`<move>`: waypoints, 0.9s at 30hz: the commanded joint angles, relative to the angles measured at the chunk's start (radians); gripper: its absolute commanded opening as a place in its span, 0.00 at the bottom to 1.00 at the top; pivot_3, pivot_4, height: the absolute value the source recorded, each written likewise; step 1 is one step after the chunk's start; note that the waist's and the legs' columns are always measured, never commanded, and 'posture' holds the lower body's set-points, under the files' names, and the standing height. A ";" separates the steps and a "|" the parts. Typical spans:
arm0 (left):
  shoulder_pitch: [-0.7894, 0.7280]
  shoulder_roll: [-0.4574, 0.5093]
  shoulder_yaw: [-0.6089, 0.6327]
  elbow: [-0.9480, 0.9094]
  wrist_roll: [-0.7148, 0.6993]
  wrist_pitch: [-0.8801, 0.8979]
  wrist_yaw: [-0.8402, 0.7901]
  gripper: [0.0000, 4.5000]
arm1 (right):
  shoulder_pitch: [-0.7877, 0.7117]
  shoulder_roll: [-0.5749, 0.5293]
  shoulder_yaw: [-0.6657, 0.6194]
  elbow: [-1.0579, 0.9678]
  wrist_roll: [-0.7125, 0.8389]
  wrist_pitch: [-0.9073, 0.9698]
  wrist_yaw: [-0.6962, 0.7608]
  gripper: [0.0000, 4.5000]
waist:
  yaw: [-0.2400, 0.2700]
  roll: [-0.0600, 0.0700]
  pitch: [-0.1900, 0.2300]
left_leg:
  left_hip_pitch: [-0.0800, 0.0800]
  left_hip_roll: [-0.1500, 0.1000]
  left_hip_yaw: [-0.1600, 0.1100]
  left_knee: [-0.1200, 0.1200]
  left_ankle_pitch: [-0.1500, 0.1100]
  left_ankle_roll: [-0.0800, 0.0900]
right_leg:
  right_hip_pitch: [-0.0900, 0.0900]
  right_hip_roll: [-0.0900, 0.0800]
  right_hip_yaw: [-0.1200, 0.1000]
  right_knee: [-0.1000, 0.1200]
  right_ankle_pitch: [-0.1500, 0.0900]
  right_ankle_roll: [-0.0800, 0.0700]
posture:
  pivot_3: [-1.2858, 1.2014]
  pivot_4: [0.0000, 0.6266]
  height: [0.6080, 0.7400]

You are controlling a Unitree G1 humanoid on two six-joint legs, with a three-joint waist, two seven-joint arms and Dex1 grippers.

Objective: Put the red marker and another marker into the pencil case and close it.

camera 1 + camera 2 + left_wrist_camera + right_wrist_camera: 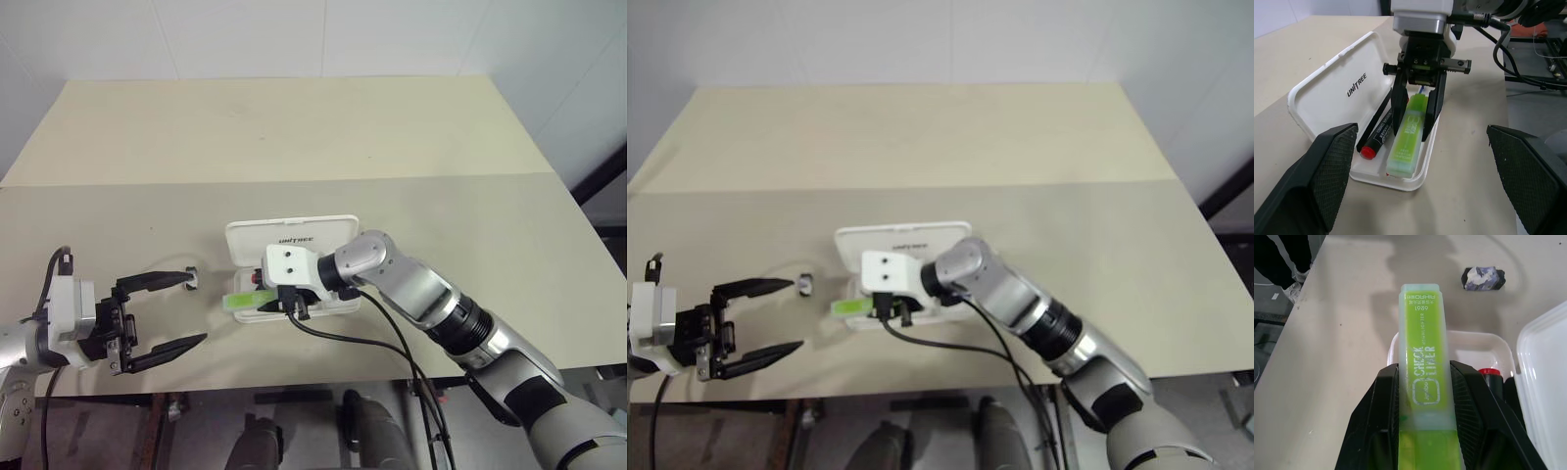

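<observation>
Left wrist view: right gripper [1415, 129] pinches the highlighter [1408, 137] over the open case [1332, 95], beside the red marker [1376, 137]; left gripper [162, 313] gapes empty.

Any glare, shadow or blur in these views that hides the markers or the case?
Left wrist view: sharp and evenly lit, the green highlighter is clear in the right gripper and the red marker lies clear in the open pencil case. Right wrist view: print on the highlighter is legible, soft shadows on the table, the right claw looms large and dark. Head views: no glare; the right arm covers part of the case.
</observation>
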 commanded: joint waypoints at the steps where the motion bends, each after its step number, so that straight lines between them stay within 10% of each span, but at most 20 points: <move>1: -0.002 0.007 0.026 -0.037 -0.023 -0.002 0.008 1.00 | -0.004 -0.013 -0.017 -0.045 -0.006 -0.027 0.045 0.54 | 0.000 0.000 0.000 | 0.000 0.000 0.000 0.000 0.000 0.000 | 0.000 0.000 0.000 0.000 0.000 0.000 | 0.52 0.24 1.00; 7: -0.003 0.007 0.027 -0.038 -0.022 -0.004 0.013 1.00 | 0.014 -0.044 -0.026 -0.085 -0.001 -0.015 0.078 0.99 | -0.001 0.000 0.000 | 0.000 0.000 0.000 0.000 0.000 0.000 | 0.000 0.000 0.000 0.000 0.000 0.000 | 0.52 0.24 1.00; 27: 0.042 -0.011 0.069 -0.057 -0.006 0.004 0.078 1.00 | 0.059 -0.073 -0.112 -0.209 0.070 0.088 0.080 0.99 | 0.001 0.000 0.000 | 0.001 0.000 0.000 0.000 -0.001 0.001 | 0.000 0.000 0.000 0.002 0.000 -0.001 | 0.52 0.24 1.00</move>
